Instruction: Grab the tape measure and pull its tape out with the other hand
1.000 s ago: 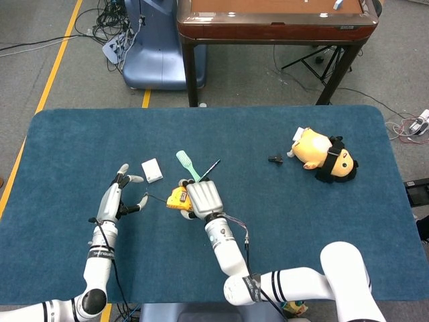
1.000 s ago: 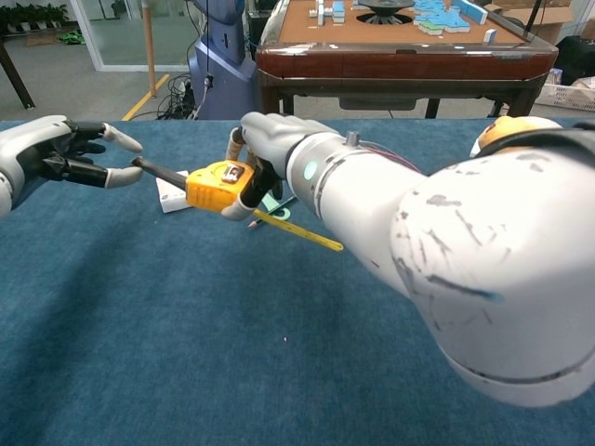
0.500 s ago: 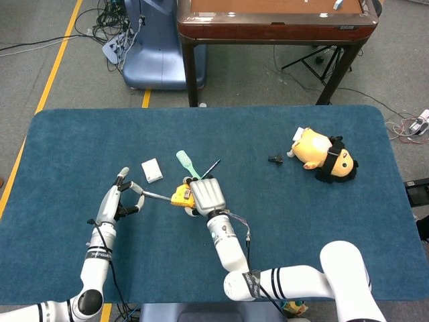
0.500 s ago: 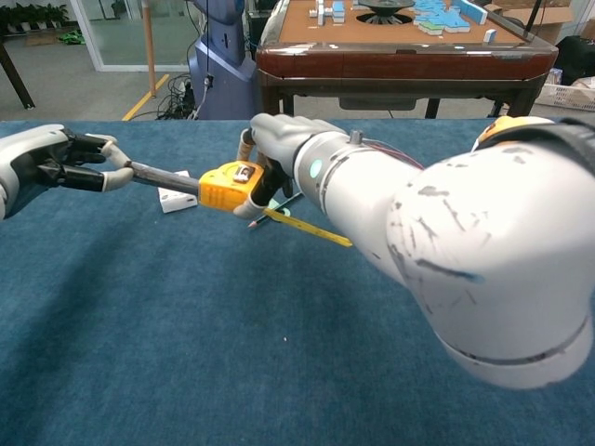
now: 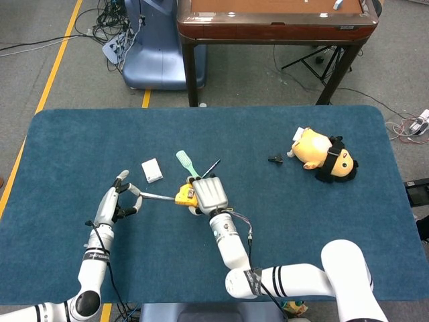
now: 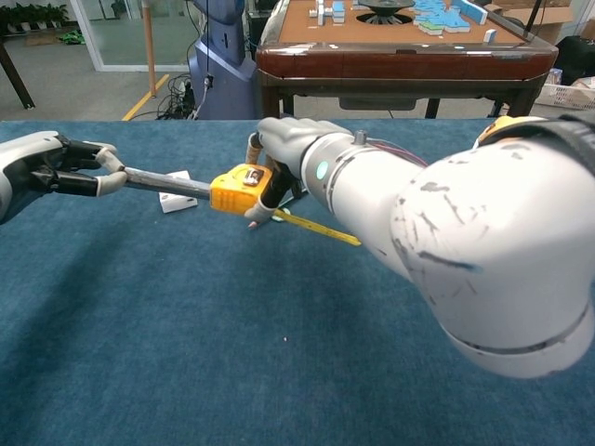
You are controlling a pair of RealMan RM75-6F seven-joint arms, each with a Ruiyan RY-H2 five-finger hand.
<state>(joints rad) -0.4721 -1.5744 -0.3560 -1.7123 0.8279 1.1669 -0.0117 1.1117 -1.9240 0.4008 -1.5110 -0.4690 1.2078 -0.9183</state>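
- The right hand (image 6: 284,149) gripped the yellow tape measure (image 6: 240,190), fingers wrapped over the case, holding it just above the blue table (image 5: 301,221) near its middle.
- The left hand (image 6: 51,167) pinched the end of the tape (image 6: 167,182) between thumb and a finger; in the head view its other fingers (image 5: 121,176) looked loosely raised.
- The tape ran nearly taut between the two hands, which stood apart.
- Step in hand, as I judged it: the pull itself, partly done, with a short length drawn out.
- The next move called for the left hand to draw further away along the tape's line while the right drew the case the other way, keeping the pinch firm so the tip would not slip.
- A white box (image 5: 152,170), a green tool (image 5: 187,164) and a plush toy (image 5: 323,155) lay on the table.
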